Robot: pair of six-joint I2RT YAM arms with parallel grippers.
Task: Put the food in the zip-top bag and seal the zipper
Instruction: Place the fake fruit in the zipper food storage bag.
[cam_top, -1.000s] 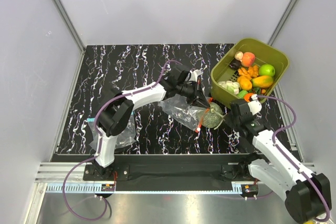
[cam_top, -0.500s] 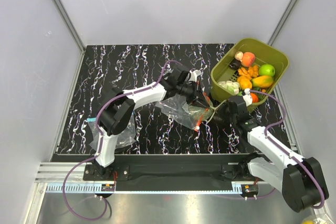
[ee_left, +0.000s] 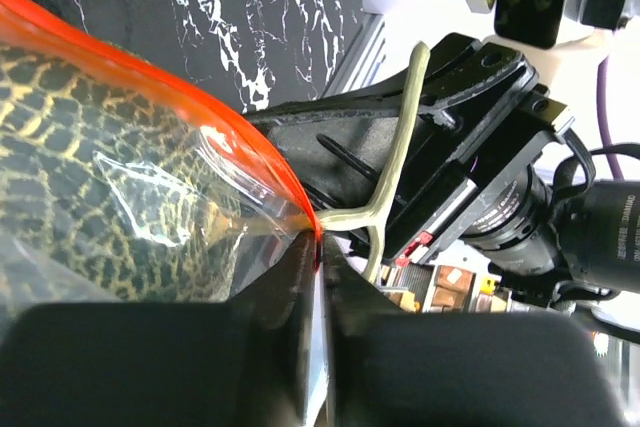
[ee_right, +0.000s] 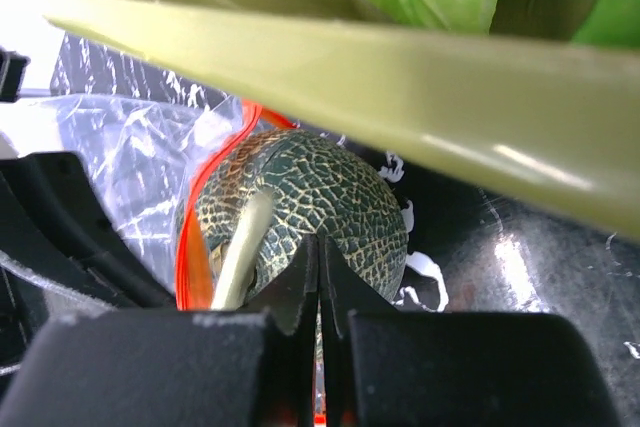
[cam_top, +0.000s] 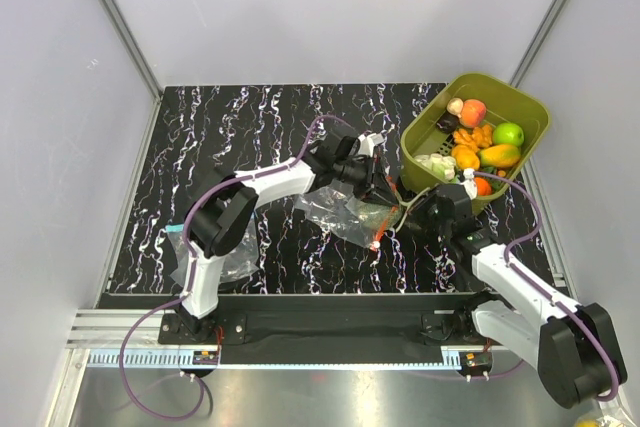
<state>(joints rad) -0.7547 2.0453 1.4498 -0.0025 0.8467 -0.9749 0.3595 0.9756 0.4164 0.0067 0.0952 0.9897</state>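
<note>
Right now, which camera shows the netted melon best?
Right wrist: the melon sits centre-frame at the zip-top bag's red-orange mouth. Left wrist shows only its netted skin through plastic; the top view barely shows it.

The tightest spot was the mouth of the zip-top bag (cam_top: 335,209). There the left gripper (cam_top: 388,195), fingers pinched partway along the zipper (ee_left: 215,122), and the right gripper (cam_top: 408,224), fingers pressed together, crowded in close. The melon (ee_right: 320,197) filled the opening between them, leaving no way in from either side. Just behind, the near wall of the olive tub (cam_top: 418,172) stood right beside the right wrist and closed off the back right. The left arm (cam_top: 275,177) arched across the middle of the table (cam_top: 220,127). A second bag (cam_top: 230,259) lay by its base. Open room remained at the back left and along the front centre — bare marbled surface.
</note>
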